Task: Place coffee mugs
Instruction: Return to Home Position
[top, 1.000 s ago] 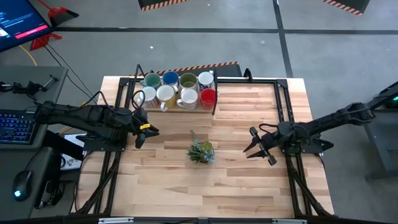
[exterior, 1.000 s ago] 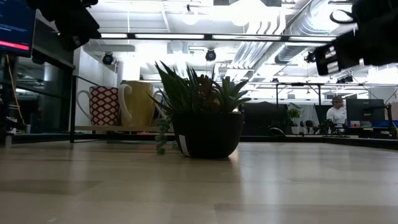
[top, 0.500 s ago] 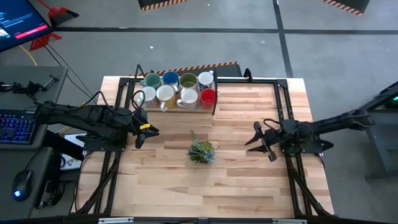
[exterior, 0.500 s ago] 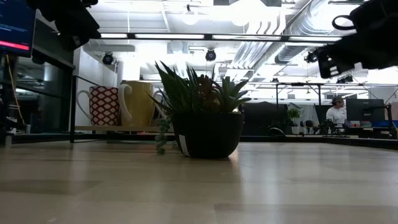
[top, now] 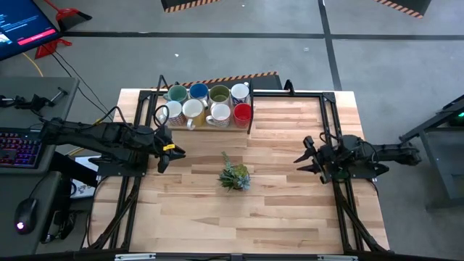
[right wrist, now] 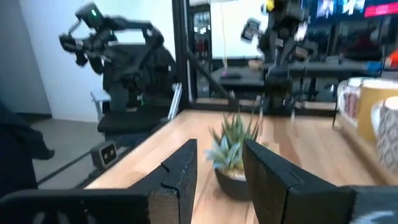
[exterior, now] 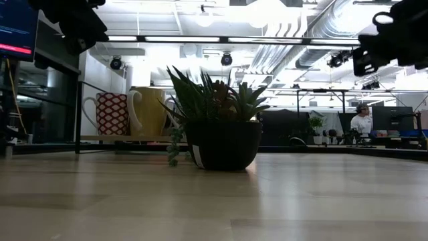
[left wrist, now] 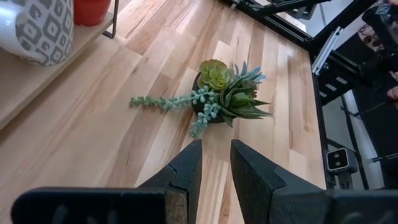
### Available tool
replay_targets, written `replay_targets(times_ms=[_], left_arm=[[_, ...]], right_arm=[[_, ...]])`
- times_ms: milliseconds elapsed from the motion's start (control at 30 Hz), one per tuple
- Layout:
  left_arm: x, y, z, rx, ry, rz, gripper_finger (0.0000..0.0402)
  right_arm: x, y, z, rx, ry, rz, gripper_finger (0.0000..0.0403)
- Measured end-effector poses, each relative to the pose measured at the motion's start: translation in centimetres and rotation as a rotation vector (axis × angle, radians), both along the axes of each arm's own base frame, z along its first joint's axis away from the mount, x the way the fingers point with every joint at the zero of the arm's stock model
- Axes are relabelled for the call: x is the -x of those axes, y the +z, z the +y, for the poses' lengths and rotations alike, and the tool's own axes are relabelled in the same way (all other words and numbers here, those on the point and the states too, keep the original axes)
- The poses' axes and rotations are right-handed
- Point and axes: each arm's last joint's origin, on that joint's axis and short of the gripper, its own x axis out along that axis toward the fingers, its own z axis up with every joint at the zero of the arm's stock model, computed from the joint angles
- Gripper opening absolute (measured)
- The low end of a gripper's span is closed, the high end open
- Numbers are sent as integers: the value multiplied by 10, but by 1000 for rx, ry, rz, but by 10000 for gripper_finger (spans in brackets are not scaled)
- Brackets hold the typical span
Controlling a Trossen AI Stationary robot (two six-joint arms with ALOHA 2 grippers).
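While the wooden tabletop (exterior: 301, 201) fills the foreground of the low view, a small potted plant (exterior: 221, 137) stands on it near the middle, its spiky leaves upright and a beaded strand trailing over the side of the dark pot. Both arms hang above the tabletop, one on each side of the plant and well apart from it. The left tool (left wrist: 216, 149) is over the left part of the tabletop, just in front of the shelf's near corner. Its two dark fingers are parted by a narrow gap through which the wood shows. The right tool (right wrist: 219, 150) is near the right edge of the tabletop by the black frame rail and points toward the plant, its fingers spread around open air.

Farther back, a low wooden shelf (left wrist: 37, 81) sits at the far left of the tabletop, and the eight coffee mugs (top: 209, 104) stand on it in two rows of four. Counting from the left arm's side, the nearer row has a red-and-white patterned mug, a mustard-yellow mug, a white patterned mug and then the red mug (top: 242, 113). The row behind has the teal mug (top: 177, 93), the blue mug (top: 199, 92), the olive green mug (top: 220, 93) and a white one. Beyond the tabletop, a person (exterior: 363, 120) sits far off in the room.
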Motion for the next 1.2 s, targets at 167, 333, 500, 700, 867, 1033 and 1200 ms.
replay_targets(times_ms=[167, 333, 500, 700, 867, 1033, 1200], left_arm=[[0, 0, 0, 0, 0, 0, 76], [0, 0, 0, 0, 0, 0, 76], [0, 0, 0, 0, 0, 1, 76], [0, 0, 0, 0, 0, 0, 76], [0, 0, 0, 0, 0, 0, 76], [0, 0, 0, 0, 0, 0, 76], [5, -3, -1, -32, -85, 24, 76]], right_arm=[[1, 0, 2, 17, 14, -10, 113], [-1, -2, 3, -2, 24, 26, 113], [-2, -2, 3, -3, 24, 29, 113], [-2, -2, 3, -3, 23, 29, 113], [-2, -2, 3, -2, 23, 30, 113], [-2, -2, 3, -2, 23, 30, 113], [-2, -2, 3, -2, 23, 30, 113]])
